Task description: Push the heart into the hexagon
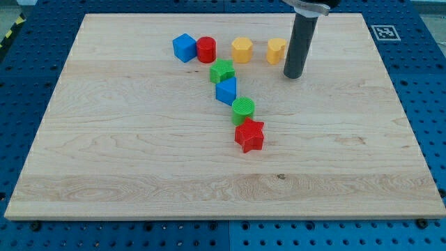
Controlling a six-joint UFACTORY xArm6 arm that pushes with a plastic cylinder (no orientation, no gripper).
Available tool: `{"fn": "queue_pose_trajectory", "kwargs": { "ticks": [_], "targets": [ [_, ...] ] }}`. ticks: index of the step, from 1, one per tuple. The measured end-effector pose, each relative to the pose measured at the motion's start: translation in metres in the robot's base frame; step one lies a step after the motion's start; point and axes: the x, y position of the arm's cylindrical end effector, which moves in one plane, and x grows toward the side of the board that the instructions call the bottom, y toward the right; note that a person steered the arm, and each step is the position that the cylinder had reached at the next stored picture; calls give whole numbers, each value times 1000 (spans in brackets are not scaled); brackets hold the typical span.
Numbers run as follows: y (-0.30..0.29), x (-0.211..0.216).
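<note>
A: Tip? End effector state?
B: My tip just right of the yellow heart; it's a bare rod, no jaws, so nothing to open or close.
A: Hexagon?
B: Yellow hexagon left of heart, apart; worktop top.

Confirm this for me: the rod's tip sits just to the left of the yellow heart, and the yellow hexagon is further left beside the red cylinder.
Wrong on one point: my tip sits just to the right of the yellow heart, not its left, as the camera view shows. The rest holds: the yellow hexagon is further left, beside the red cylinder.
</note>
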Motion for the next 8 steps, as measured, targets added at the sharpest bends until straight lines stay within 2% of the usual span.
{"fn": "queue_pose_trajectory", "kwargs": {
  "ticks": [2, 6, 8],
  "targets": [
    [0, -41],
    [13, -56],
    [-31, -56]
  ]
}}
